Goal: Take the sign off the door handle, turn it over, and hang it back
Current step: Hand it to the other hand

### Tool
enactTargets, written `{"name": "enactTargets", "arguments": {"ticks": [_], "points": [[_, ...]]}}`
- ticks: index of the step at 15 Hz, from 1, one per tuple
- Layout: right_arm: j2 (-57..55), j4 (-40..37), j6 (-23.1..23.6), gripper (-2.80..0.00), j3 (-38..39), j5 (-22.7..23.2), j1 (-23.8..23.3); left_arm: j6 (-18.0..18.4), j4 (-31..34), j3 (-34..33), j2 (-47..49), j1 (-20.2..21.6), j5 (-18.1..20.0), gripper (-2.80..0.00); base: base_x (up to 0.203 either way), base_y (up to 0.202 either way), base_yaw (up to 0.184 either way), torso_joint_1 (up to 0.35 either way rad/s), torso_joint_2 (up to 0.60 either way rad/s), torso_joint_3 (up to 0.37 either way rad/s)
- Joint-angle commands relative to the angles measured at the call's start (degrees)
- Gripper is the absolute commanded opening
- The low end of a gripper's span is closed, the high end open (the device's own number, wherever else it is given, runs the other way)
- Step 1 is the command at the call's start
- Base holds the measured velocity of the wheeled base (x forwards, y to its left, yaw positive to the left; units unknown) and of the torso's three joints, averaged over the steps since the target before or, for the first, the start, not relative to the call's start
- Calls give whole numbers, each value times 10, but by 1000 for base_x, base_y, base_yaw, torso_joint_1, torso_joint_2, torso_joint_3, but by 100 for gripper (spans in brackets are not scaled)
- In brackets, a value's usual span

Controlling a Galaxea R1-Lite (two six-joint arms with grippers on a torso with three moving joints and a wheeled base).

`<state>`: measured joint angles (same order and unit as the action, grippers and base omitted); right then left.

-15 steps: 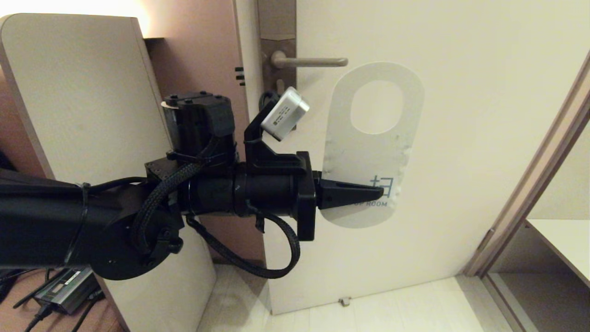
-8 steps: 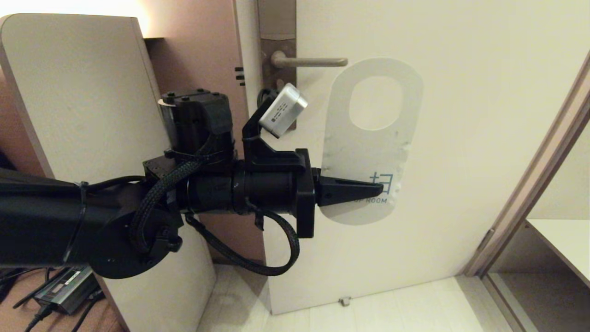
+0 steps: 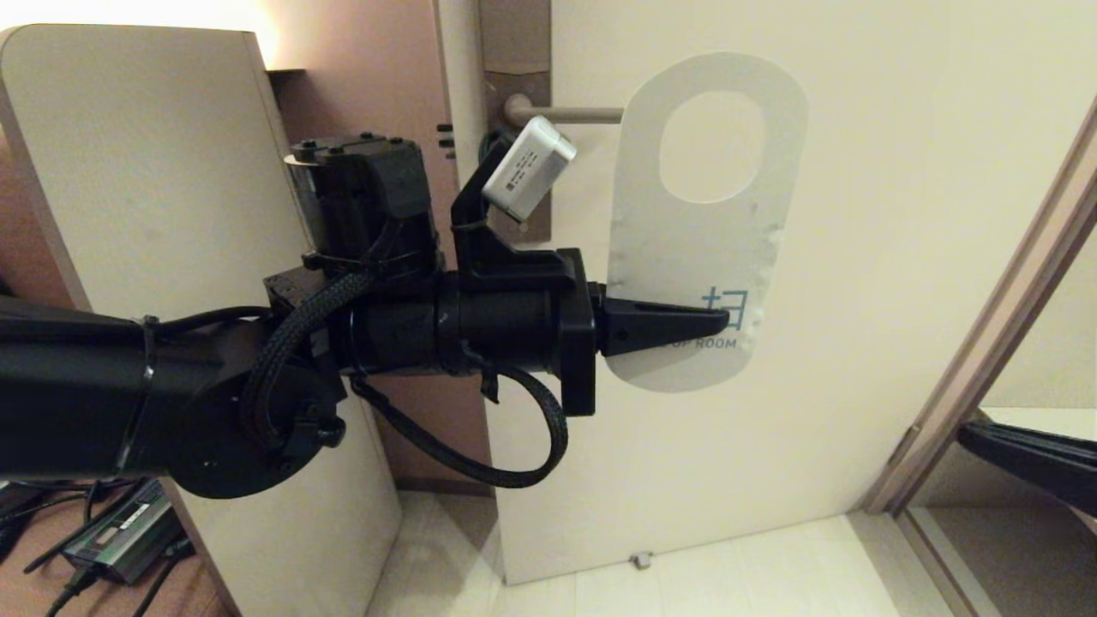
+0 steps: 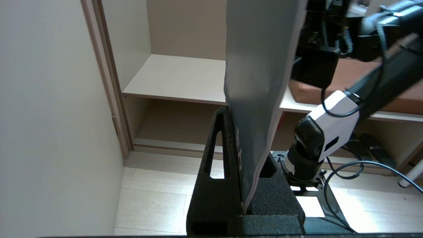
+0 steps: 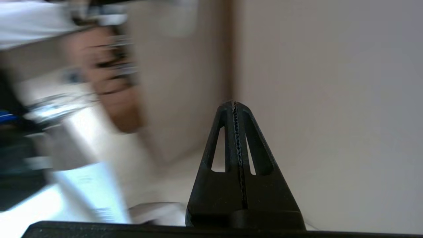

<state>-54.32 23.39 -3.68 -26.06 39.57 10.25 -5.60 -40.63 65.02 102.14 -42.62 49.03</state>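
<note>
Sign (image 3: pixel 686 248) lower end clamped between left gripper (image 3: pixel 724 320) jaws

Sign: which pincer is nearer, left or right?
Left. The left pincer is shut on the sign at its lower end, beside the door handle. The right arm is far off at the head view's lower right edge, its pincer shut on nothing.

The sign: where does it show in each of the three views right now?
Head view: the sign is right of centre against the door, white face showing, its lower edge in the left end effector.
Left wrist view: the sign runs edge-on from the top down between the fingers.
Right wrist view: its lower end shows, blurred, at the top edge, left of centre.
Shared landmark: the left end effector pinching the sign.
</note>
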Motion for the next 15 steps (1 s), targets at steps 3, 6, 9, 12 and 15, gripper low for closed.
{"name": "enactTargets", "arguments": {"ticks": [3,6,9,12,15], "points": [[-119,118,-37,-280,-1,9,78,-4,-2,7,4,-5,2,-280,0,0,0,0,0,0],[-162,165,-52,0,0,10,108,-4,-2,12,6,-5,2,-280,0,0,0,0,0,0],[-176,165,-52,0,-1,10,131,-4,-2,14,5,-11,1,-280,0,0,0,0,0,0],[-198,165,-52,0,-18,10,144,-4,-2,15,5,-14,1,-280,0,0,0,0,0,0],[-230,166,-51,0,-45,10,151,-4,-2,14,3,-13,1,-280,0,0,0,0,0,0]]}}
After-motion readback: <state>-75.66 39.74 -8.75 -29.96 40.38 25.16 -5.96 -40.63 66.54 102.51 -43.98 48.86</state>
